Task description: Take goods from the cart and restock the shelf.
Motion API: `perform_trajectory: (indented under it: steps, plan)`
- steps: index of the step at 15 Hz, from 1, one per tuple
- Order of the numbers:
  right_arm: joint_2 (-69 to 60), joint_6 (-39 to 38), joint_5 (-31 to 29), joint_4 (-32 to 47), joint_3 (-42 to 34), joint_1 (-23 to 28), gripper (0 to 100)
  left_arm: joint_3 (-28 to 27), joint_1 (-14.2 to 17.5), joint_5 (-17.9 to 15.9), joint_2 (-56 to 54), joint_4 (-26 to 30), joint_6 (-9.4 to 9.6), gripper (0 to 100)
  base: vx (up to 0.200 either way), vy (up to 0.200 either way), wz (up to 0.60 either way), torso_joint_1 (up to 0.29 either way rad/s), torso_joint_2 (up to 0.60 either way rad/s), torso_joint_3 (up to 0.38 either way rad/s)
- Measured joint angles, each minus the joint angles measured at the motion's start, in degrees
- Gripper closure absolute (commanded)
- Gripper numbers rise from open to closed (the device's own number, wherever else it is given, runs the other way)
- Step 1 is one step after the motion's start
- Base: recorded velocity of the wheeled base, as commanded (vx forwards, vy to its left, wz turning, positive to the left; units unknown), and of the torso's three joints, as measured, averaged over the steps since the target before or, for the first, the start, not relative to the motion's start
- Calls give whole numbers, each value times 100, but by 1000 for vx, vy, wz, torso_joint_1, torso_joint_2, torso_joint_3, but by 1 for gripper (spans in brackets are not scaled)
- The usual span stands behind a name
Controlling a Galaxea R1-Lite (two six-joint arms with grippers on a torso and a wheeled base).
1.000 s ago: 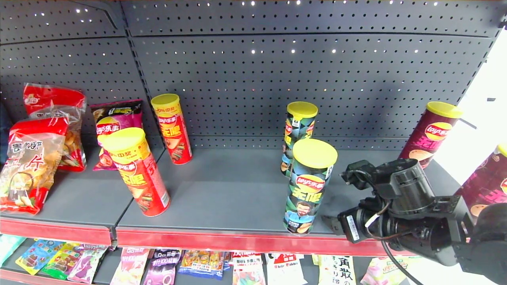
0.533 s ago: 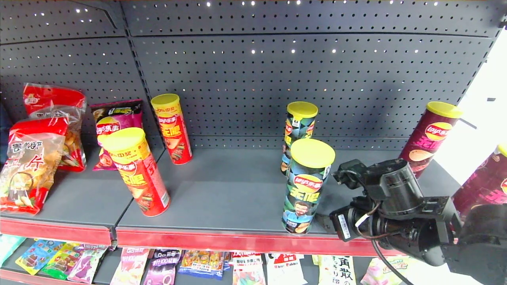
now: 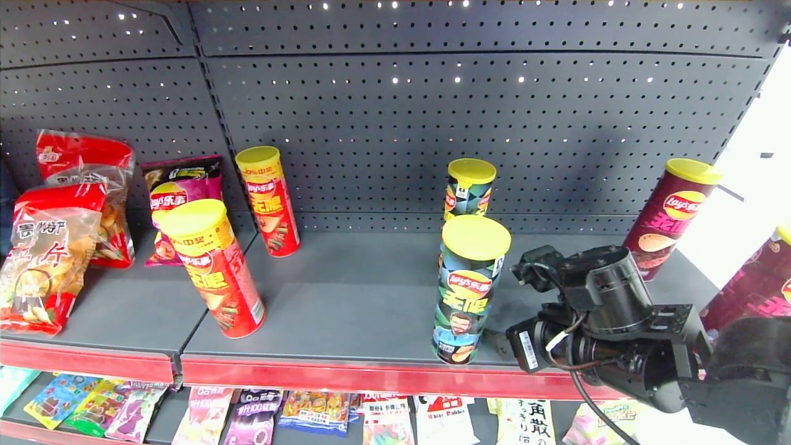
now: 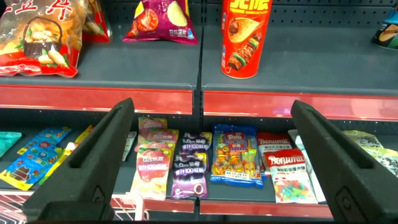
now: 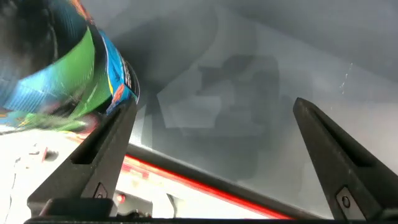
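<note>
The right arm [image 3: 618,334] hides most of its own hand in the head view, so the right wrist view settles it. The right gripper [image 5: 211,149] has its fingers [image 5: 93,168] spread wide, with nothing between them but bare grey shelf [image 5: 261,74]. The green-and-black chip can [image 5: 62,68] is a blur there, cut off at the frame's edge. Its base is just beside one fingertip; whether they touch I cannot tell.

From the head view that can [image 3: 468,290] stands upright at the front of the shelf, close to the red edge strip [image 3: 371,376] and just beside the right arm (yellow lid, a cartoon face low on its side). A second can [image 3: 471,185] of the same design stands behind it by the pegboard [image 3: 395,136], its lower half hidden. A maroon can [image 3: 751,290] is cut off at the right edge.

The left gripper [image 4: 211,143] also has its fingers spread and empty, and is held in front of the lower shelf's candy packets [image 4: 233,155].
</note>
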State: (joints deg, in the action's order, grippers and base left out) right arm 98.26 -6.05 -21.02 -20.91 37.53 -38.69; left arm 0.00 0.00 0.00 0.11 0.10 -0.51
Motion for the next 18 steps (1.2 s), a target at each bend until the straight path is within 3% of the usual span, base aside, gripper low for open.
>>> perform_trajectory:
  steps: [7,13,16,18]
  plan:
    - [-176,-2,-17,-9,-240,-24,0,0,0,0,0,0,0,0,0,0,0,0,0,0]
    - [-2469,580,290,0,-1635,74,0,0,0,0,0,0,0,0,0,0,0,0,0,0]
    - [-4376,1203,950,74,-2467,606,0,0,-2,0,0,0,2,0,0,0,0,0,0,0]
    - [-5694,1449,1648,148,-3004,1348,0,0,0,0,0,0,0,0,0,0,0,0,0,0]
